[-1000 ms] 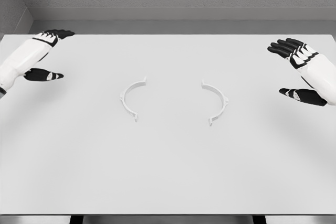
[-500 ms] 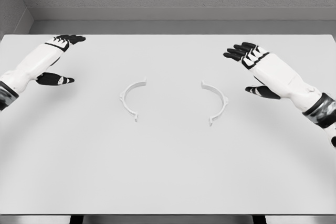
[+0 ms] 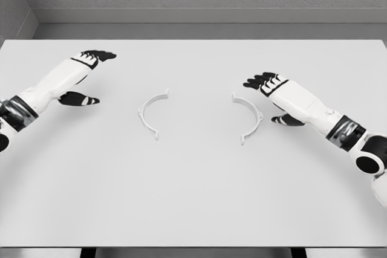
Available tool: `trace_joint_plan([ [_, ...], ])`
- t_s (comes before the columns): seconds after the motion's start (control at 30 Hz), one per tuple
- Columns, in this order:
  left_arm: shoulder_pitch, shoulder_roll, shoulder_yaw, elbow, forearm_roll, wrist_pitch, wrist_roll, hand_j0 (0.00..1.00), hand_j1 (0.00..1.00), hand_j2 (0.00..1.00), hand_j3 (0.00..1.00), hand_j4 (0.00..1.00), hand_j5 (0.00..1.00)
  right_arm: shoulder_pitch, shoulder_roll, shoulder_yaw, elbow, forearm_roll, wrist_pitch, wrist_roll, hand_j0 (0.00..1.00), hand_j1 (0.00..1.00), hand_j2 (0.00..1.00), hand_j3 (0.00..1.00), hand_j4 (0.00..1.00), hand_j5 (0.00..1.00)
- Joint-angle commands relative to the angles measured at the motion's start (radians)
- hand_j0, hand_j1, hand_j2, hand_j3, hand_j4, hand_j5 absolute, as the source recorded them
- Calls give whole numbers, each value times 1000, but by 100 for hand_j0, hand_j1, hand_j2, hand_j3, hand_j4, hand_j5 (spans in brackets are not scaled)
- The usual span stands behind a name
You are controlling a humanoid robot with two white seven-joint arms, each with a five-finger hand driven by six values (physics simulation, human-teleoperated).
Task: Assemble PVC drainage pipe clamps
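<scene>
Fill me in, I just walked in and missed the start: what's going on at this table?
A two-armed robot is about to put together a pipe clamp. The two white half-rings, the left clamp half and the right clamp half, lie apart on the white table, curved sides outward. Both hands are open and hold nothing. The right hand is beside its half; the left hand is farther from its own.

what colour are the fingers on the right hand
Black, on a white right hand; the fingers show plainly in the head view.
</scene>
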Motion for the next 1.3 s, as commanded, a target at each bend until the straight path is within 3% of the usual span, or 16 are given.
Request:
trace_joint_plan([
  [0.0,2,-13,-16,-3,4,1,1,100,100,100,100,100,100,0,6,4,15,-6,0,0,100,100,100,100,100,100],
  [0.37,0,-37,-64,-3,-1,1,1,100,100,100,100,100,100,-43,34,40,73,-5,0,1,100,100,100,100,100,100],
  [1.27,-46,-132,-93,64,-45,1,1,100,100,100,100,100,100,-72,80,63,82,3,0,16,100,100,100,100,100,100],
])
